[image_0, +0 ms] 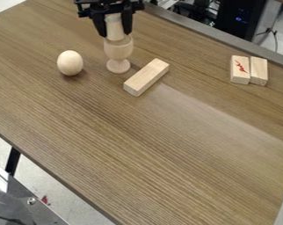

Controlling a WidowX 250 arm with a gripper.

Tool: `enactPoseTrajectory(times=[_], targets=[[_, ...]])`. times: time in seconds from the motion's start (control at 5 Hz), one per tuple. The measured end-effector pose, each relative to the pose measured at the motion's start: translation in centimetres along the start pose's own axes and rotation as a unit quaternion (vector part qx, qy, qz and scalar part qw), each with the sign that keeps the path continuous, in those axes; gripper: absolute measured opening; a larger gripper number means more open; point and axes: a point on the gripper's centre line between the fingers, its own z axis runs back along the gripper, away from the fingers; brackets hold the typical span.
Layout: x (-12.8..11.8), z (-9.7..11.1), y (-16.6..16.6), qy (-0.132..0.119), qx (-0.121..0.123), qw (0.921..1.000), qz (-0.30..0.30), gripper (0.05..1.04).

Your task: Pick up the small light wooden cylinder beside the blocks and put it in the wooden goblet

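Observation:
At the top of the camera view, left of centre, the black gripper (115, 33) hangs down with its fingers shut on a pale wooden piece (114, 26). Directly below that piece is a wooden goblet-shaped cup (118, 49), upright on its round foot; I cannot tell whether the piece is inside the cup or just touching its rim. To the left lies a wooden ball (70, 63). A long wooden block (146, 77) lies slantwise to the right of the cup's foot.
Two short wooden blocks lie side by side at the right, the left one (240, 69) with a red mark, the other (259, 71) plain. The wood-grain table (167, 145) has a grey edge strip (217, 35) at the upper right, with dark equipment (241, 17) beyond.

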Motion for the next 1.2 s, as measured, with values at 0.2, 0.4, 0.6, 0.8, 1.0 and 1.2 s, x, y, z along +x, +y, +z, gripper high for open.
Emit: enactPoseTrajectory(times=[0.2,0.4,0.6,0.8,1.0,1.2], targets=[[-0.2,0.0,0.1,0.007,0.005,1.0000,0.001,0.574],[-0.2,0.0,0.1,0.005,0.003,1.0000,0.002,0.573],[0.1,0.0,-0.3,-0.003,-0.011,0.9999,0.003,0.573],[0.1,-0.1,-1.0,-0.006,-0.022,0.9997,-0.008,0.627],[0.1,-0.3,-0.8,-0.002,0.001,0.9998,-0.022,0.937],[-0.3,-0.9,-1.6,0.018,0.024,0.9979,-0.057,1.001]])
